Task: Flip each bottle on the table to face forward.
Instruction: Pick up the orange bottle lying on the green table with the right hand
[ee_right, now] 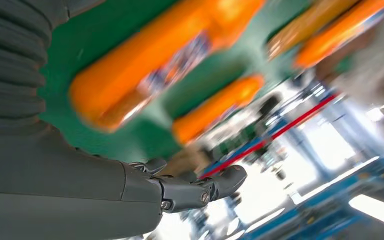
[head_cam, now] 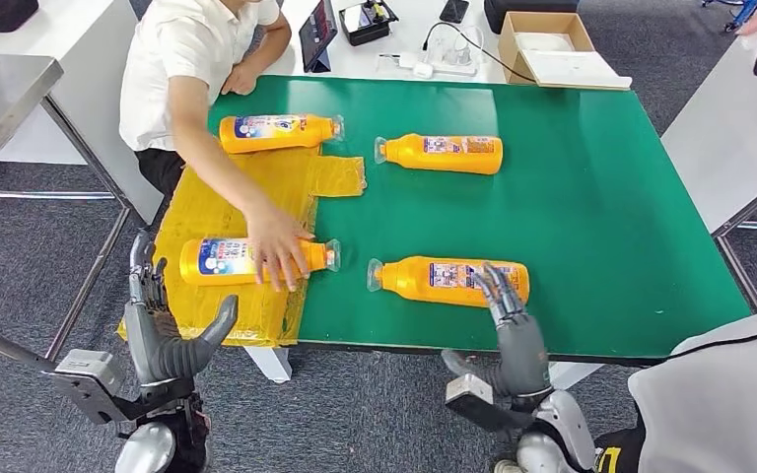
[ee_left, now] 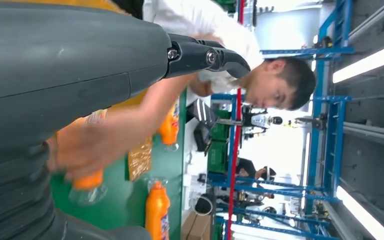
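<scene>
Four orange bottles lie on their sides on the green table (head_cam: 591, 197). The far-left bottle (head_cam: 276, 131) and near-left bottle (head_cam: 232, 261) rest on a yellow sheet (head_cam: 246, 192). A person's hand (head_cam: 278, 246) lies on the near-left bottle. The far-right bottle (head_cam: 444, 153) and near-right bottle (head_cam: 444, 279) lie on bare green. My right hand (head_cam: 508, 315) reaches over the table's front edge, fingers spread above the near-right bottle's base end; I cannot tell whether they touch it. The right wrist view shows that bottle (ee_right: 150, 65) blurred beyond my open hand (ee_right: 190, 190). My left hand (head_cam: 163, 330) hangs open off the table's near-left corner.
A person in a white shirt (head_cam: 187, 59) leans in at the far left, arm stretched across the yellow sheet. Someone else's pale garment (head_cam: 720, 394) stands close at my right. A cardboard box (head_cam: 542, 44), a tablet (head_cam: 317, 34) and cables sit beyond the far edge.
</scene>
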Controlling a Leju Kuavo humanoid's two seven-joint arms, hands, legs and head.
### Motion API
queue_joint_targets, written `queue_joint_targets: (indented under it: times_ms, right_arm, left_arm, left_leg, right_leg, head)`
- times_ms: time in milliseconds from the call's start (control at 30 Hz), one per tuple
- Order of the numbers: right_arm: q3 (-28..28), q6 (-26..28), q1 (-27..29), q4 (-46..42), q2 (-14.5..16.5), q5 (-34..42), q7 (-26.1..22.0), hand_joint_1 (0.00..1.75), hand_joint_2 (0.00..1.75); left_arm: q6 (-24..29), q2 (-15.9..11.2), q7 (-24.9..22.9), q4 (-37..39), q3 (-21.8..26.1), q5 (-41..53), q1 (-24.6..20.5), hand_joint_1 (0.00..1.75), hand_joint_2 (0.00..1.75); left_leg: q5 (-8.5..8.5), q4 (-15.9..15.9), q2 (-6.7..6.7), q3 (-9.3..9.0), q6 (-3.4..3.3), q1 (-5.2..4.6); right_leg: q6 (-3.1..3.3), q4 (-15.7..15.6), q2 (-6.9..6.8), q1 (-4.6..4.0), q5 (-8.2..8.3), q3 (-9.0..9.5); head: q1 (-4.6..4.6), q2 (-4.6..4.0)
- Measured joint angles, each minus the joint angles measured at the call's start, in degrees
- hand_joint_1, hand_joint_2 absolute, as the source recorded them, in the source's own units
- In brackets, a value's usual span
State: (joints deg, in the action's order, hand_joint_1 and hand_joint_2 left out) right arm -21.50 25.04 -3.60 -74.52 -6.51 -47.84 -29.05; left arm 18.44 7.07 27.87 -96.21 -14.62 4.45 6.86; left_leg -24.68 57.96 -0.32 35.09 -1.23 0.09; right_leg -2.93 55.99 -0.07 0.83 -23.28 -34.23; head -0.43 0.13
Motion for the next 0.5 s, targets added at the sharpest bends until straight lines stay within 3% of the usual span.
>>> queue_joint_targets:
  times_ms: [267, 500]
  right_arm:
    - [2.9, 1.5, -4.3, 5.4, -3.2, -4.2, 3.9, 0.00, 1.75]
    - [2.5, -0.9, -11.9, 15.2, -3.3, -7.0, 7.0, 0.00, 1.75]
  left_arm:
    - [-0.4, -0.6, 0.2, -0.2, -3.0, 0.3, 2.0, 0.00, 1.75]
    - [-2.4, -1.0, -0.3, 0.1, -6.3, 0.4, 1.5, 0.00, 1.75]
  left_leg:
    - [-0.03, 0.0, 0.00, 0.06, -0.01, -0.01]
    - [0.02, 0.0, 0.01, 0.02, -0.03, -0.01]
  right_leg:
    - [-0.01, 0.0, 0.00, 0.01, -0.01, -0.04]
    - [-0.01, 0.0, 0.00, 0.00, 0.01, -0.01]
  head:
    - [0.00, 0.00]
    - [0.00, 0.00]
